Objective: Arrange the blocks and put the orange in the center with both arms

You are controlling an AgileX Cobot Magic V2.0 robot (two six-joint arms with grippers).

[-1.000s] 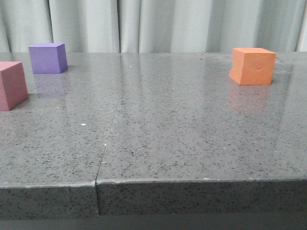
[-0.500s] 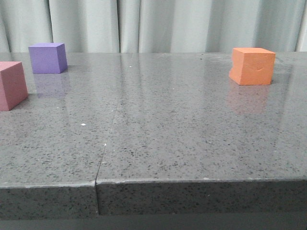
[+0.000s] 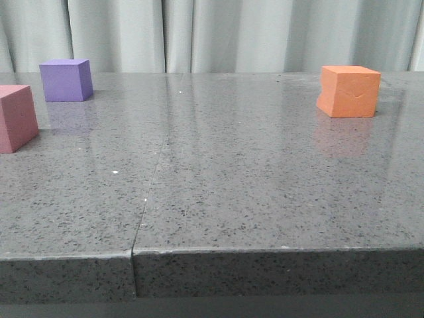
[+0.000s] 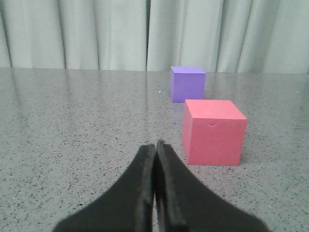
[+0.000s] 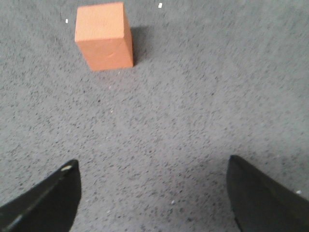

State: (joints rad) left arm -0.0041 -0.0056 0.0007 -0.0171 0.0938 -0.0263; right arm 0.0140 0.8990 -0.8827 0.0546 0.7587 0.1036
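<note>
The orange block (image 3: 349,91) stands at the table's far right, with a small curved dent on its near face. A purple block (image 3: 65,80) sits at the far left, and a pink-red block (image 3: 16,118) lies nearer, cut by the left frame edge. Neither arm shows in the front view. In the left wrist view my left gripper (image 4: 155,145) is shut and empty, low over the table, with the pink-red block (image 4: 212,131) just ahead to one side and the purple block (image 4: 187,83) beyond it. My right gripper (image 5: 152,166) is wide open above the table, the orange block (image 5: 104,35) well ahead of it.
The grey speckled stone table (image 3: 218,185) has a seam (image 3: 147,199) running from front to back left of centre and a front edge close to the camera. A pale curtain (image 3: 212,33) hangs behind the table.
</note>
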